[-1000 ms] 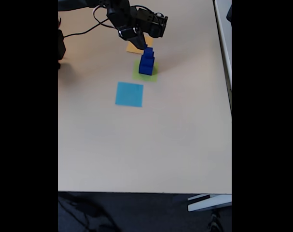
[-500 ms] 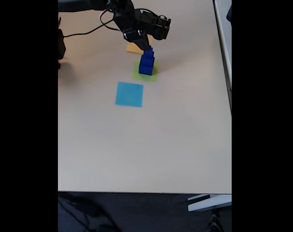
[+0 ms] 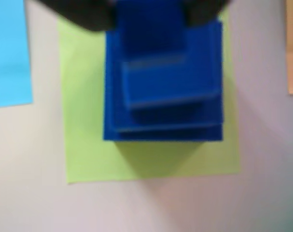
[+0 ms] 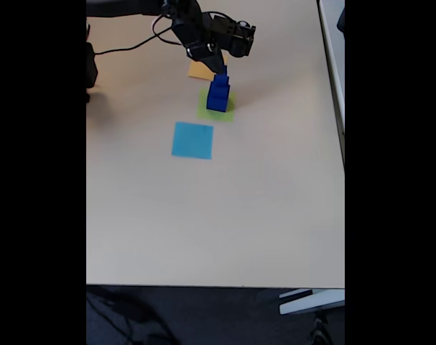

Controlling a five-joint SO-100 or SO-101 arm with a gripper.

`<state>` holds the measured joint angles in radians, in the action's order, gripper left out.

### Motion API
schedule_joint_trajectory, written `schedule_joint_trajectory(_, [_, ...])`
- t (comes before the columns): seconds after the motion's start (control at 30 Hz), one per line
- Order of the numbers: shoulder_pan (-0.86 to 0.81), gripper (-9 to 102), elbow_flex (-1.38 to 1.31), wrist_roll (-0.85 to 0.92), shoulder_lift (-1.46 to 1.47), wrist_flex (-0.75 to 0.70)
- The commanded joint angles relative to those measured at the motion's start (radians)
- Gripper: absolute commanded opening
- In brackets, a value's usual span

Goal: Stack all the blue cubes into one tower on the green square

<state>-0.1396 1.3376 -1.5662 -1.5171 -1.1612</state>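
Note:
The larger blue cubes (image 3: pixel 163 96) stand as one tower, largest at the bottom, on the green square (image 3: pixel 88 154). In the fixed view the tower (image 4: pixel 218 93) rises from the green square (image 4: pixel 216 108) at the table's far middle. My gripper (image 3: pixel 148 17) hovers right over the tower, its dark fingers (image 3: pixel 83 14) holding the smallest cube (image 3: pixel 148 29), nearly shut. The fixed view shows the gripper (image 4: pixel 219 66) just above the tower's top, with the arm coming in from the upper left.
A light-blue paper square (image 4: pixel 192 139) lies in front of the green one, also seen at the left edge of the wrist view as a light-blue square (image 3: pixel 8 53). An orange-yellow square (image 4: pixel 200 70) lies behind, under the arm. A black cable (image 4: pixel 128 47) trails at the far left.
The arm has drifted slightly right and down over the tower. The tower has stayed in place on the green square.

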Motion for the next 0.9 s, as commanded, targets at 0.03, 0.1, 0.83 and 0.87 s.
schedule_joint_trajectory(0.03, [0.008,1,0.012,-0.009,-0.017,0.040])
schedule_joint_trajectory(0.1, [0.011,1,0.026,-0.011,-0.018,0.052])
schedule_joint_trajectory(0.83, [0.005,1,0.071,0.005,-0.017,0.095])
schedule_joint_trajectory(0.87, [0.005,1,0.075,0.005,-0.017,0.100])
